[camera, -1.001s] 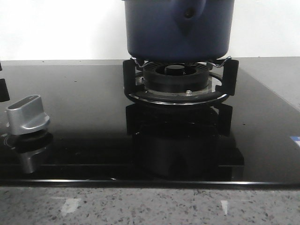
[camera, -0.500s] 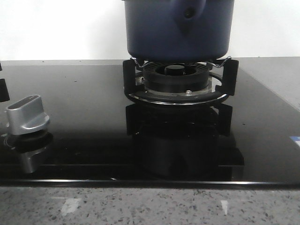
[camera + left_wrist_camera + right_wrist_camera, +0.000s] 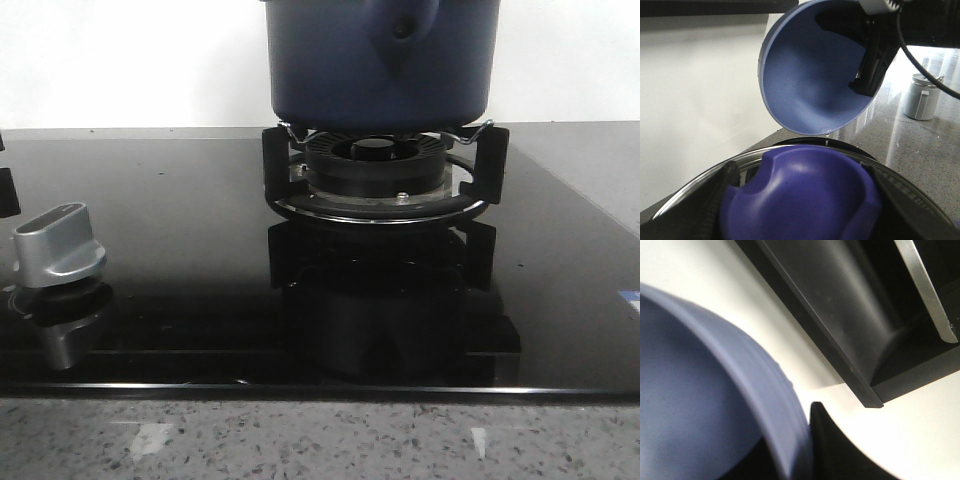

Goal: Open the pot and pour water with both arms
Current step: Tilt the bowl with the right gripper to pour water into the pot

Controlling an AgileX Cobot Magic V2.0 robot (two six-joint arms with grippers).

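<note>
The dark navy pot (image 3: 380, 60) stands on the burner grate (image 3: 478, 205) of a black glass hob; its handle mount with a rivet faces me. Neither gripper shows in the front view. In the left wrist view my left gripper (image 3: 800, 210) is shut on the purple-blue knob (image 3: 800, 190) of a glass lid with a metal rim (image 3: 747, 162); black fingers (image 3: 715, 200) flank the knob. Beyond it a lighter blue bowl (image 3: 805, 75) hangs tipped, its inside facing me, a drop at its lip. My right gripper (image 3: 872, 70) pinches the bowl's rim (image 3: 765, 390).
A silver stove knob (image 3: 58, 245) sits at the hob's front left. A speckled counter edge (image 3: 320, 440) runs along the front. A pale grey lidded jar (image 3: 922, 97) stands on the counter. A black range hood (image 3: 850, 320) hangs overhead.
</note>
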